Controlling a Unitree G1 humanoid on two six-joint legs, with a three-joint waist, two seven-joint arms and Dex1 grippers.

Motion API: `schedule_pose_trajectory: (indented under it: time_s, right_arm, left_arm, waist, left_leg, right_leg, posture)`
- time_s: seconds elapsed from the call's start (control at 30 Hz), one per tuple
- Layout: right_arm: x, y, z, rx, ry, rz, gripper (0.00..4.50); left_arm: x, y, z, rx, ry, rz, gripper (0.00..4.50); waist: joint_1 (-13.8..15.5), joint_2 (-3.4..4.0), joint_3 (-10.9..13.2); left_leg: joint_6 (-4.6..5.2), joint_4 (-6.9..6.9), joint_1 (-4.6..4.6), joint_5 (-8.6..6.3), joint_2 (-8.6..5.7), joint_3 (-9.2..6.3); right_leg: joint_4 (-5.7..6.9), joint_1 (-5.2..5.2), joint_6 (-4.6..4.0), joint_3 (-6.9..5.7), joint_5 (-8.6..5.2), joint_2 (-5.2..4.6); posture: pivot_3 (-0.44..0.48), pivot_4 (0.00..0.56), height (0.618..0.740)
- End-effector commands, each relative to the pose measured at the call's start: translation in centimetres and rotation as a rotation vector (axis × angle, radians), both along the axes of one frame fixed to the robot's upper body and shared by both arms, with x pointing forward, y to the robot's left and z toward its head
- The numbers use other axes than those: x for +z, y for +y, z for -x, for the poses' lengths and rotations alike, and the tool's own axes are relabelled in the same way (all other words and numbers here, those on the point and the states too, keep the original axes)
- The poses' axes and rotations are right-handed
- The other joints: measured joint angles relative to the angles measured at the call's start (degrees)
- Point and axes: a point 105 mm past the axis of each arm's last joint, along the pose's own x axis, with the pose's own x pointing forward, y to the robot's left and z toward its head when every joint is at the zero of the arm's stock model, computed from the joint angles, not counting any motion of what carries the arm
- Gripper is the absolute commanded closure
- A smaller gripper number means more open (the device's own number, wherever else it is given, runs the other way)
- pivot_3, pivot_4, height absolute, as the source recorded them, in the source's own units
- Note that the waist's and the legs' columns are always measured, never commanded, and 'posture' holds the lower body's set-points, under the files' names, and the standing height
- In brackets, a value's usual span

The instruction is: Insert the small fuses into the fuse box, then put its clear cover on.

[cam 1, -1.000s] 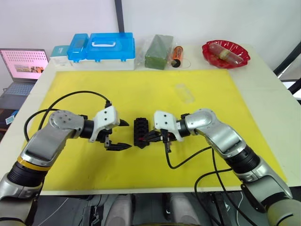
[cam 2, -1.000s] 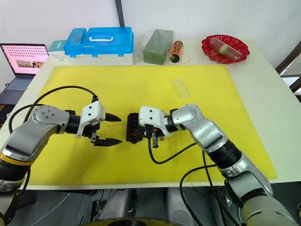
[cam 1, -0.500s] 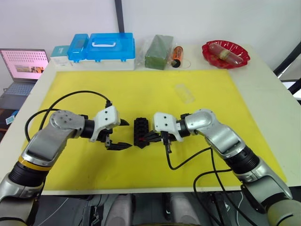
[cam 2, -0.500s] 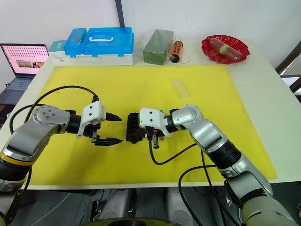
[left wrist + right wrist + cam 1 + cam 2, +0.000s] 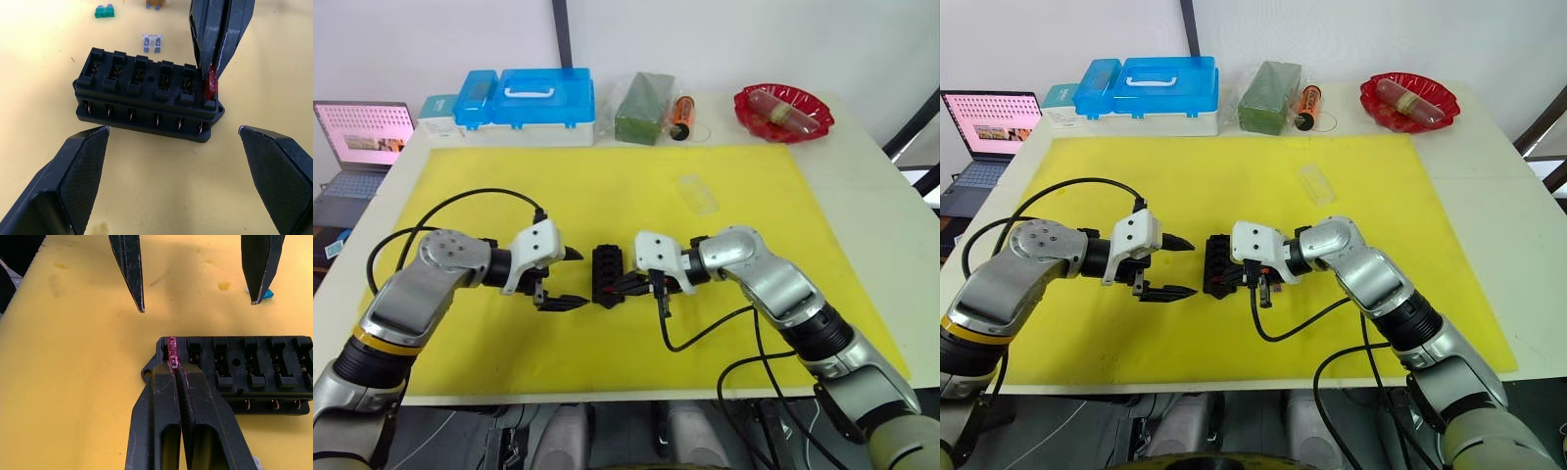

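Note:
The black fuse box [image 5: 605, 275] lies on the yellow mat [image 5: 509, 186] between my two grippers. My right gripper [image 5: 173, 369] is shut on a red fuse [image 5: 171, 350], which stands upright at the end slot of the fuse box [image 5: 244, 367], at the corner nearest me. My left gripper [image 5: 574, 278] stands open just left of the box, one finger on each side of its length, touching nothing. Beyond the fuse box [image 5: 146, 93] loose fuses lie on the mat: teal [image 5: 104, 11], grey [image 5: 151, 43] and orange [image 5: 155, 4]. The clear cover [image 5: 698, 194] rests further back on the mat, to the right.
Along the table's back edge stand a blue lidded case [image 5: 529, 103], a green block in a clear bag [image 5: 643, 108], an orange cylinder [image 5: 681, 117] and a red bowl [image 5: 783, 113]. A laptop [image 5: 362, 137] sits off the table's left side.

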Motion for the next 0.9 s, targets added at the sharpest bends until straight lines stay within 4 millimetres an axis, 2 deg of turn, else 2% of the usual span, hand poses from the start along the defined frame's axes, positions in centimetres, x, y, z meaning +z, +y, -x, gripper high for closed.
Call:
schedule_pose_trajectory:
  time_s: [0.03, 0.3, 0.37, 0.4, 0.67, 0.9]
  right_arm:
    - [0.8, 0.2, 0.1, 0.008, -0.019, -0.009, 4.5]
    - [1.4, 0.4, 0.2, 0.003, -0.006, -0.022, 4.5]
    - [1.4, 0.4, 0.1, 0.003, -0.012, -0.017, 4.01]
    - [1.4, 0.4, 0.1, 0.002, -0.011, -0.016, 3.9]
    - [1.8, 0.6, 0.1, -0.001, -0.012, -0.024, 3.9]
    - [3.4, 0.5, 0.6, 0.028, 0.001, -0.046, 3.9]
  left_arm:
    - [1.0, -0.3, 0.0, -0.019, -0.043, 0.004, 0.05]
    - [1.0, 0.0, -0.1, -0.019, -0.043, -0.007, 0.05]
    - [1.0, -0.1, -0.2, -0.019, -0.043, -0.006, 0.0]
    - [1.0, 0.0, -0.2, -0.019, -0.042, -0.005, 0.0]
    - [1.0, -0.1, -0.2, -0.018, -0.041, -0.003, 0.0]
    - [1.0, -0.3, -0.1, -0.021, -0.042, 0.001, 0.0]
  waist:
    - [0.0, 0.0, 0.0]
    - [0.0, 0.0, 0.0]
    - [0.0, 0.0, 0.0]
    - [0.0, 0.0, 0.0]
    - [0.0, 0.0, 0.0]
    - [0.0, 0.0, 0.0]
  left_leg:
    - [0.0, 0.0, 0.0, 0.0, 0.0, 0.0]
    - [0.0, 0.0, 0.0, 0.0, 0.0, 0.0]
    - [0.0, 0.0, 0.0, 0.0, 0.0, 0.0]
    - [0.0, 0.0, 0.0, 0.0, 0.0, 0.0]
    - [0.0, 0.0, 0.0, 0.0, 0.0, 0.0]
    - [0.0, -0.01, -0.01, 0.0, 0.0, 0.0]
  right_leg:
    - [0.0, 0.0, 0.0, 0.0, 0.0, 0.0]
    - [0.0, 0.0, 0.0, 0.0, 0.0, 0.0]
    - [0.0, 0.0, 0.0, 0.0, 0.0, 0.0]
    - [0.0, 0.0, 0.0, 0.0, 0.0, 0.0]
    - [0.0, 0.0, 0.0, 0.0, 0.0, 0.0]
    - [-0.01, 0.0, 0.0, 0.0, 0.0, 0.0]
  posture:
    - [0.0, 0.15, 0.74]
    - [0.0, 0.15, 0.74]
    - [0.0, 0.15, 0.74]
    - [0.0, 0.15, 0.74]
    - [0.0, 0.15, 0.74]
    - [0.0, 0.15, 0.74]
